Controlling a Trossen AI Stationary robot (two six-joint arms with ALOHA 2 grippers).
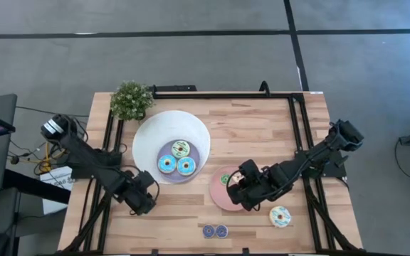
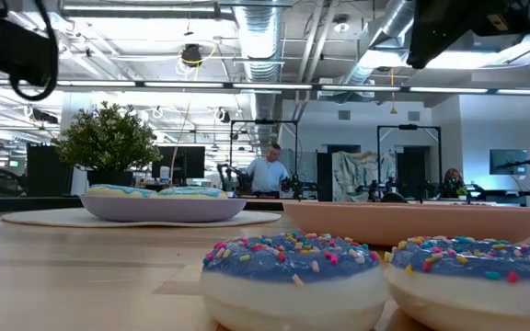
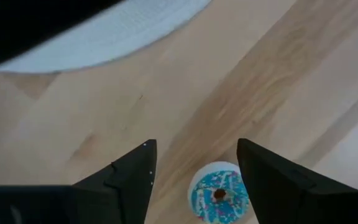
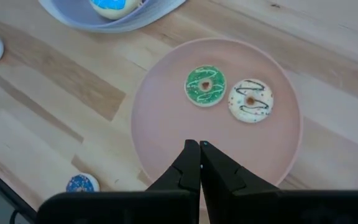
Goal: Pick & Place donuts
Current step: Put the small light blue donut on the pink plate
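Donuts scattered: three in the purple bowl (image 1: 148,131) — one green-white (image 1: 181,148), two blue (image 1: 166,164) — a green donut (image 4: 205,86) and a white chocolate-drizzled donut (image 4: 250,100) on the pink plate (image 4: 160,124), two dark blue ones (image 1: 215,231) at the near table edge, a cream one (image 1: 280,216) right of the plate. Another blue-iced donut (image 3: 219,193) lies on bare wood below the left gripper (image 3: 194,171), fingers spread and empty; probably lined up to grasp it. Right gripper (image 4: 199,163) hovers over the plate, clenched, holding nothing. Potted plant (image 1: 130,99) at the back.

Nine donuts (image 1: 181,148) – three in the one purple bowl (image 1: 148,131), two on the one pink plate (image 4: 166,81), four on the table (image 1: 262,117).
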